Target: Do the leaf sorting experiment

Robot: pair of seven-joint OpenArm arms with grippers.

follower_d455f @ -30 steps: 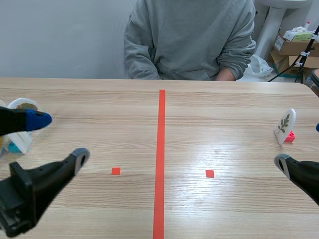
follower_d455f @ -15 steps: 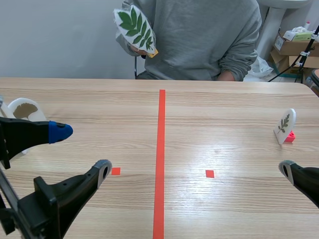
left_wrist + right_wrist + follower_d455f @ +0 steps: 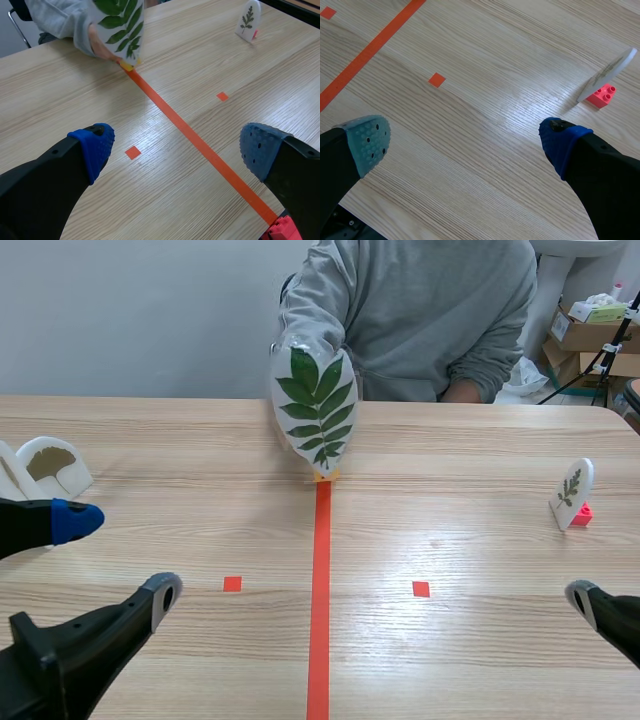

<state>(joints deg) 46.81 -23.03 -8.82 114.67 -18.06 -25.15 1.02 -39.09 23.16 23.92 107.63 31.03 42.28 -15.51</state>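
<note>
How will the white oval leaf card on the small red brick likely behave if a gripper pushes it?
The white oval leaf card stands tall and thin on its small red brick, so a high push would probably tip it. It keeps a flat, straight edge in the right wrist view, so it is likely stiff.

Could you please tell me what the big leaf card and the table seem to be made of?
Leaf card: a real-looking green compound leaf, seemingly sealed in glossy plastic laminate, judging by its shiny pale rim. Table: pale wood-grain top, possibly laminate, with a slight sheen.
</note>
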